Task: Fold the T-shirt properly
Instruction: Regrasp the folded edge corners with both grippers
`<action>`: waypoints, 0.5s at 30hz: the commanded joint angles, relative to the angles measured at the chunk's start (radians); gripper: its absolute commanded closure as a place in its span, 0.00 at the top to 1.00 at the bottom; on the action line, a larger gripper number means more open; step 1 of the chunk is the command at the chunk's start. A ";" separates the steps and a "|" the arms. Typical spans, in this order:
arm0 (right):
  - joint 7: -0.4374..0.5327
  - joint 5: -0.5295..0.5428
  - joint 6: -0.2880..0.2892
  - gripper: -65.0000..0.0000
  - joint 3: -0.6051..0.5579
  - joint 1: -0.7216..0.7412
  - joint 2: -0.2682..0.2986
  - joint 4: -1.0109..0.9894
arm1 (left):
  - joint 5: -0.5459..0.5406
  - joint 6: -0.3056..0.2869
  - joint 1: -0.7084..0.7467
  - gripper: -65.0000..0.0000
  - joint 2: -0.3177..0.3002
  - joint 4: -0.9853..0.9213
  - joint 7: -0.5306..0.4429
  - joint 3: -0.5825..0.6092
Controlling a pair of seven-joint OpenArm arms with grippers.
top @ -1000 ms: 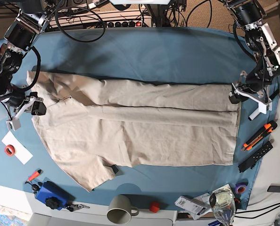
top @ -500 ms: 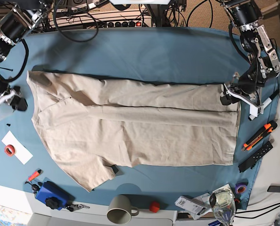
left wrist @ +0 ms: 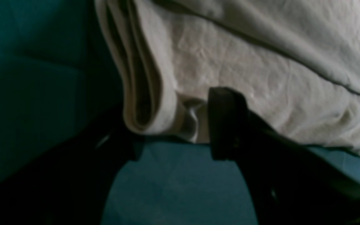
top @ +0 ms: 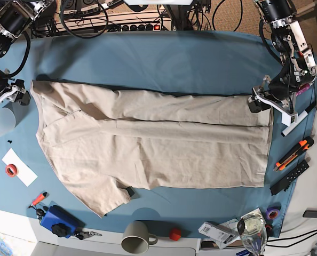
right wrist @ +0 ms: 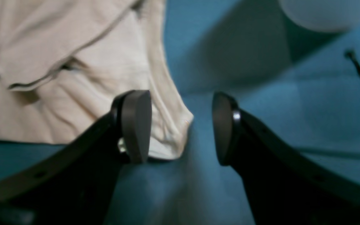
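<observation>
Over at the left edge of the blue-clothed surface [top: 164, 58], the right claw [right wrist: 181, 125] hangs with its tips apart, the shirt's soft corner just reaching between them. The wrinkled tan T-shirt [top: 153, 141] stretches long-ways left to right across the middle. At the right edge, the left claw [left wrist: 170, 125] straddles the layered hem, tips apart.

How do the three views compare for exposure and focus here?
Left wrist: dim, the left gripper nearly silhouetted against the T-shirt. Right wrist: brighter but soft, right gripper and cloth blurred. Base: evenly lit and sharp.
</observation>
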 commanded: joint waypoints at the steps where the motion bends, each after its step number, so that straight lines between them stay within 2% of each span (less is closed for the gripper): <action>1: 0.016 0.015 0.001 0.48 0.005 0.011 0.009 -0.006 | 0.029 0.013 0.008 0.48 -0.006 0.001 0.045 0.001; 6: 0.001 0.011 -0.005 0.48 0.005 0.011 -0.043 -0.109 | 0.014 0.011 0.008 0.48 -0.006 0.001 0.045 0.001; 11: -0.024 0.016 -0.003 0.48 0.005 0.011 -0.061 -0.164 | 0.015 0.011 0.008 0.48 -0.006 0.001 0.044 0.001; 15: -0.026 0.074 0.009 0.48 -0.005 0.011 -0.080 -0.164 | 0.015 0.011 0.008 0.48 -0.006 0.001 0.044 0.001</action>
